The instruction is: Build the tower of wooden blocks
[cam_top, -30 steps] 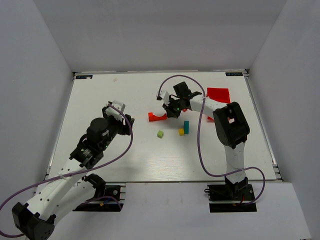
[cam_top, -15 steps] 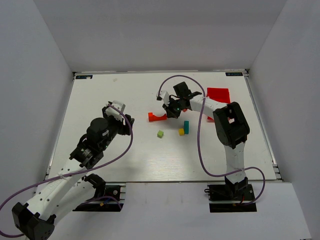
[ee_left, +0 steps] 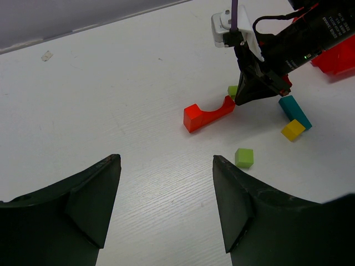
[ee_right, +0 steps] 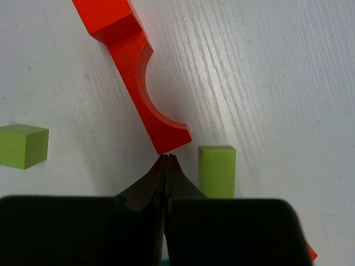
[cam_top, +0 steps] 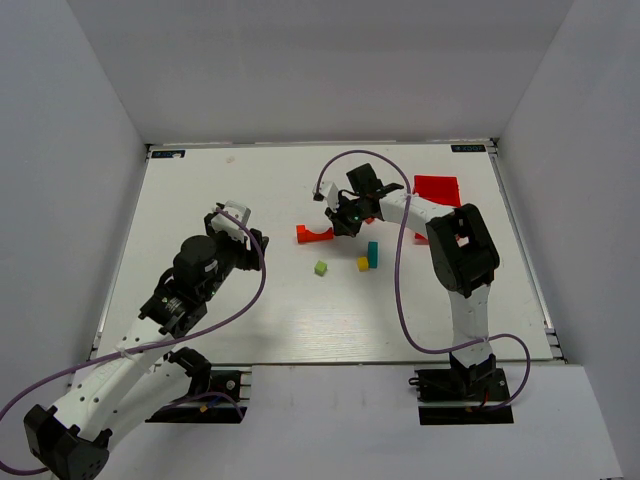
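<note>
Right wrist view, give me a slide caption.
Shut right end effector poised at the red arch end, a green block close beside it.

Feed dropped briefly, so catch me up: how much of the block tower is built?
Done: nothing stacked; the red arch, teal bar, yellow cube, lime cube and second lime cube all lie on the table. In hand: no block held; the right gripper is shut, tips at the arch's end; the left gripper is open and empty. Left: the whole tower.

Overhead looking down, wrist views low (right nearest), all share red arch (cam_top: 314,234)
</note>
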`<state>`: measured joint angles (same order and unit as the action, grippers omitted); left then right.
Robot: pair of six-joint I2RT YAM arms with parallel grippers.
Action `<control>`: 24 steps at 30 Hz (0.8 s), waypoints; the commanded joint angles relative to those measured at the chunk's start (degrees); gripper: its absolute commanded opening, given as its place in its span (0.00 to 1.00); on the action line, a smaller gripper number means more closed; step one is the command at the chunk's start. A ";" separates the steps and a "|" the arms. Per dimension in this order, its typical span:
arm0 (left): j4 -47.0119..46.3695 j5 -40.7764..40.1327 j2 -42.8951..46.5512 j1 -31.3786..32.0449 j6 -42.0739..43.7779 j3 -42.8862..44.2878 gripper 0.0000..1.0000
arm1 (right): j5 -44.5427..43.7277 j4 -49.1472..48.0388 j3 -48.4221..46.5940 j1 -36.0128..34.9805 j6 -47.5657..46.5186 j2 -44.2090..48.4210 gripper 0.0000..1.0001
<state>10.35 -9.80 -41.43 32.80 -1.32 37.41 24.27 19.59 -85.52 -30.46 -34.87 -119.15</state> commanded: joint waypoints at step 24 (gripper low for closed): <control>0.37 0.31 0.21 -0.19 0.71 0.21 0.77 | 1.48 0.97 -1.59 -0.83 0.07 -0.73 0.00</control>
<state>10.35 -9.82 -41.43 32.80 -0.89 37.43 24.64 19.68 -85.52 -30.98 -34.87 -119.31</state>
